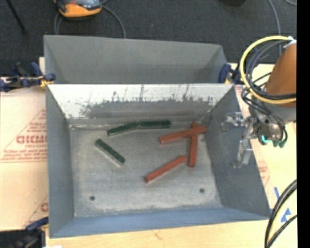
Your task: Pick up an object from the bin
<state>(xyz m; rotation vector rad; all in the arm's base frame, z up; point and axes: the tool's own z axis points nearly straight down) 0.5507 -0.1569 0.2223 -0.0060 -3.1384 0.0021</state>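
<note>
My gripper (pixel 242 148) hangs over the bin's right sloping wall, apart from everything on the floor, and I see nothing in it. Nearest to it, an upright red stick (pixel 192 150) crosses a second red stick (pixel 178 136) that lies nearly level at the floor's right. A third red stick (pixel 166 170) lies slanted just below them, near the middle.
Two short dark green sticks lie end to end along the back of the floor. A short green block (pixel 110 152) rests slanted at the left. The arm with its orange cover and looped cables stands outside the bin's right rim.
</note>
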